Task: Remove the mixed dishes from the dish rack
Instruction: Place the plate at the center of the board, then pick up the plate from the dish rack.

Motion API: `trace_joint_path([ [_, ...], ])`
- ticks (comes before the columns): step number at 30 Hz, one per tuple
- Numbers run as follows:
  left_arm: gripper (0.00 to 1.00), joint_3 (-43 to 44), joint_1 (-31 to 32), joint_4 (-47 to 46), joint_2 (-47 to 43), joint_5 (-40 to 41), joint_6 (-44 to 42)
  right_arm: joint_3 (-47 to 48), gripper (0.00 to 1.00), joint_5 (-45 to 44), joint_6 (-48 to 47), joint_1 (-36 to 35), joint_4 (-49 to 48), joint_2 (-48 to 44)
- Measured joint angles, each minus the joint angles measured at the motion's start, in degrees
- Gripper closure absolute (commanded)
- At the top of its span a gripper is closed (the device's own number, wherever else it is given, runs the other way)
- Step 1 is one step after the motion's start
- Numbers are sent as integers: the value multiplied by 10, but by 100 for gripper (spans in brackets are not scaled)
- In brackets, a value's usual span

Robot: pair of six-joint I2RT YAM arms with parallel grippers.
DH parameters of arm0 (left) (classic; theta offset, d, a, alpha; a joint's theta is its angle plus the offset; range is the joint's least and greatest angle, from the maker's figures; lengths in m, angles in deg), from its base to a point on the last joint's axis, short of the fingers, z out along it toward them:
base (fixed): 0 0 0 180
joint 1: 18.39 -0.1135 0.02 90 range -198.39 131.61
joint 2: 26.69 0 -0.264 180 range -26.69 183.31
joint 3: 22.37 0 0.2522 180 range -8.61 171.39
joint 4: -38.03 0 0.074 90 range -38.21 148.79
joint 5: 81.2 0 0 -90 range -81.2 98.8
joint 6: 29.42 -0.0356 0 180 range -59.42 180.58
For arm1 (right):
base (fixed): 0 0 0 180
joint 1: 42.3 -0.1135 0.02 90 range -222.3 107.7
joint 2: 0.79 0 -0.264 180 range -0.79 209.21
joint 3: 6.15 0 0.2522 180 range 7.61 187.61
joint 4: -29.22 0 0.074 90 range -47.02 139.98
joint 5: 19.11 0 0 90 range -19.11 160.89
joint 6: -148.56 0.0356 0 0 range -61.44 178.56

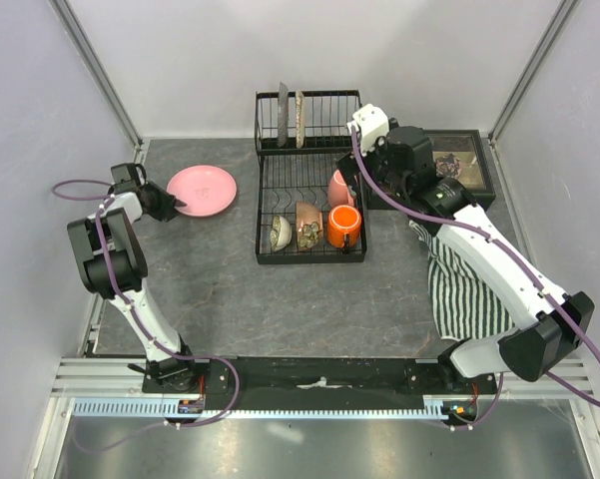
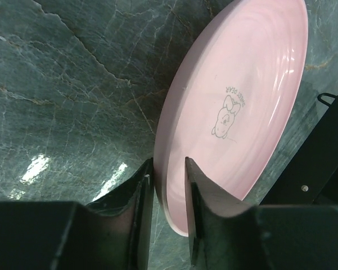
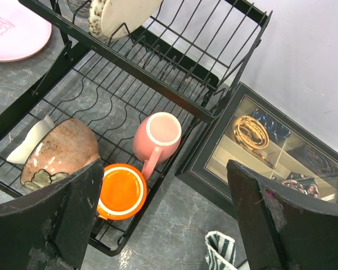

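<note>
Grey marbled tabletop (image 1: 230,299), a black wire dish rack (image 1: 263,205) at its far middle. Flat left of the rack, a round pink ceramic plate (image 1: 202,190), rim between the left fingers (image 2: 140,191); pinching or loose, impossible to tell. By the rack's right edge, right fingers (image 3: 73,214), spread wide, looking down on the lower basket: a pink mug (image 3: 157,135), an orange mug (image 3: 122,191), a brown patterned bowl (image 3: 59,152), a small pale bowl (image 3: 31,143). In the rack's back slots, an upright grey speckled plate (image 1: 300,120).

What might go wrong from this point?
The left claw straddles the rim of the pink plate; backing off crooked might drag it. The right claw, wide open above the rack, might bump the brown bowl or pink mug when going for the orange mug crowded beside them.
</note>
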Motion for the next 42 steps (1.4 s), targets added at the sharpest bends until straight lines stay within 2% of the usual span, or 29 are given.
trace_joint_path([
  [10,41,0,-4,2,5,0,-1,-3,2,-5,0,2,-3,-6],
  [14,15,0,-6,8,5,1,-6,19,2,-30,3,2,-7,16],
  [17,1,0,-7,20,2,3,-12,72,2,-58,11,2,-15,66],
  [21,1,-9,-7,29,-23,6,-19,150,4,-79,36,2,-19,138],
  [26,1,-21,-7,43,-96,7,-48,247,8,-92,75,0,-21,217],
  [30,1,-21,-5,50,-156,8,-84,311,14,-94,117,-9,-20,266],
  [36,1,-24,10,57,-209,17,-135,355,18,-89,188,-23,-20,306],
  [42,1,-43,30,65,-242,36,-169,359,20,-88,236,-36,-19,325],
])
